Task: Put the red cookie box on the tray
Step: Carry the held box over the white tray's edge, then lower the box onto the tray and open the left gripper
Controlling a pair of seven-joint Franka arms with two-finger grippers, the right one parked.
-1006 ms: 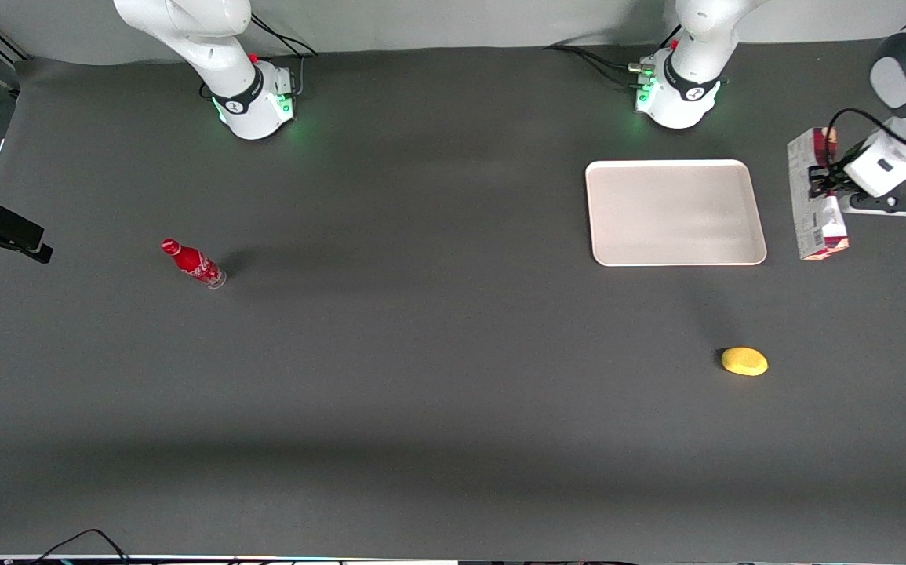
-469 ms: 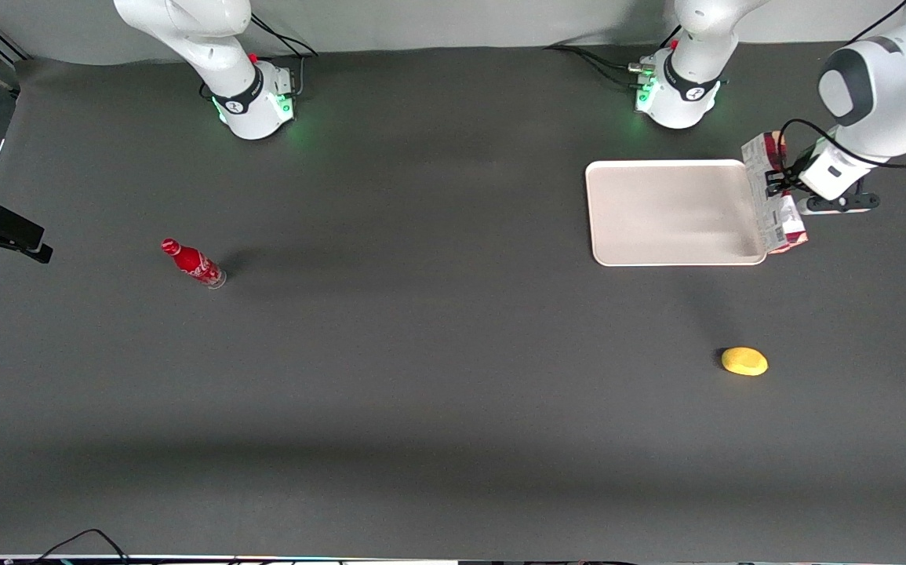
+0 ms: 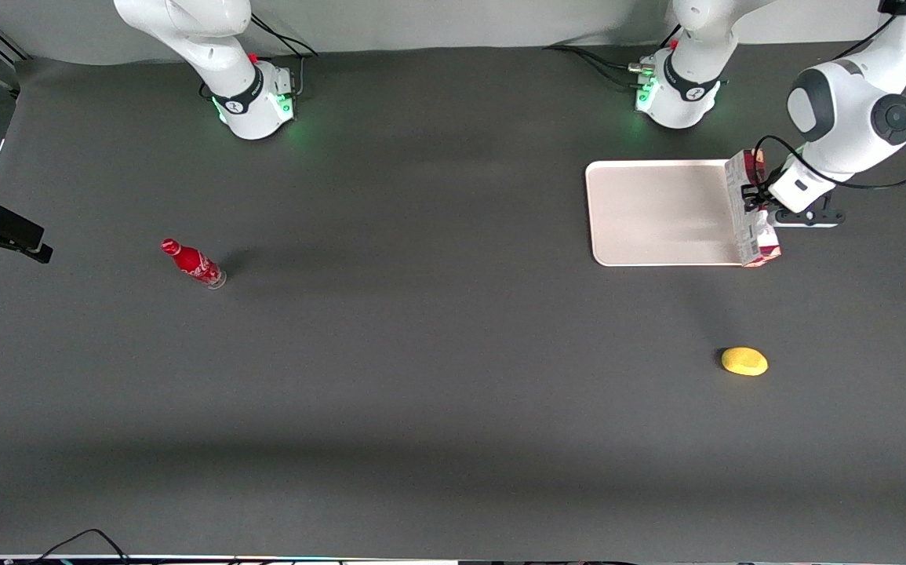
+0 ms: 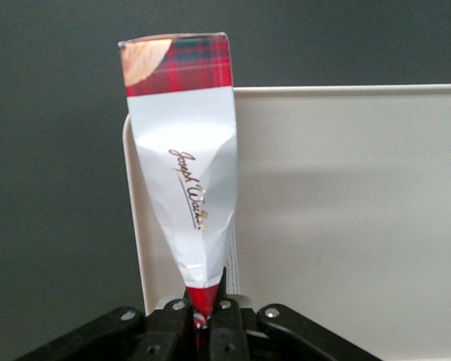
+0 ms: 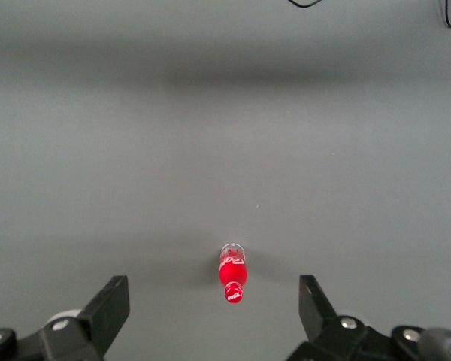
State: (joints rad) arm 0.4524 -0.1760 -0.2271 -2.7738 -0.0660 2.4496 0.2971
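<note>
My left gripper [image 3: 757, 198] is shut on the red cookie box [image 3: 747, 212], a long slim carton with a whitish face. It holds the box in the air over the edge of the off-white tray [image 3: 656, 212] at the working arm's end. In the left wrist view the box [image 4: 186, 165] sticks out from between the shut fingers [image 4: 182, 320], pinched at its red end, with the tray's rim [image 4: 133, 218] and floor [image 4: 346, 210] under it.
A yellow lemon-like object [image 3: 744, 361] lies on the dark table nearer the front camera than the tray. A small red soda bottle [image 3: 192, 262] lies toward the parked arm's end; it also shows in the right wrist view [image 5: 234, 275].
My gripper has carried the box sideways from the table beside the tray to over the tray's edge. The arm's wrist has swung in with it.
</note>
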